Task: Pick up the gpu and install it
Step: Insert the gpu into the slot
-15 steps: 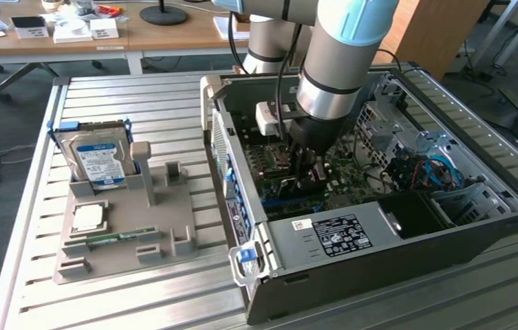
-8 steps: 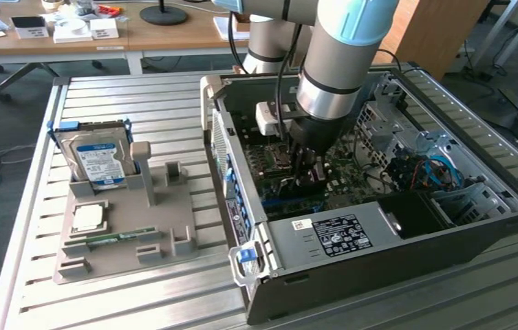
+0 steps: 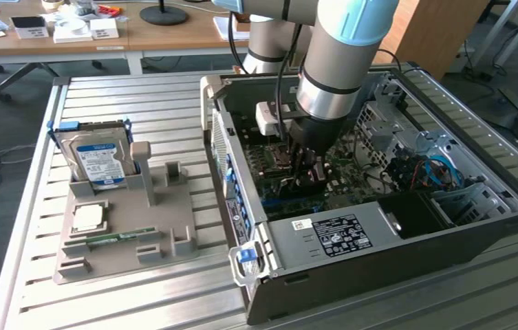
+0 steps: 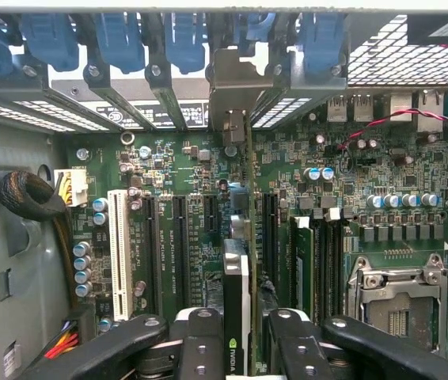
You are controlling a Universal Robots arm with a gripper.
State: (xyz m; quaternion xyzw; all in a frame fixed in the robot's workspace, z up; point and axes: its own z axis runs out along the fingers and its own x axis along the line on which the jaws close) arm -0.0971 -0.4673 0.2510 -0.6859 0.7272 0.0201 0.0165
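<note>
On the exterior view's left, a grey holder on the slatted surface carries a hard drive. To the right lies the open computer case. Inside it, the claw is clamped on the gpu, which stands on edge over the motherboard, its silver bracket at the case's rear slots.

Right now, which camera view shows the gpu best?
The wrist view: the gpu stands edge-on between the gripper fingers, over the motherboard slots, its silver bracket against the case's rear openings. In the exterior view, the arm inside the computer case hides nearly all of it.
</note>
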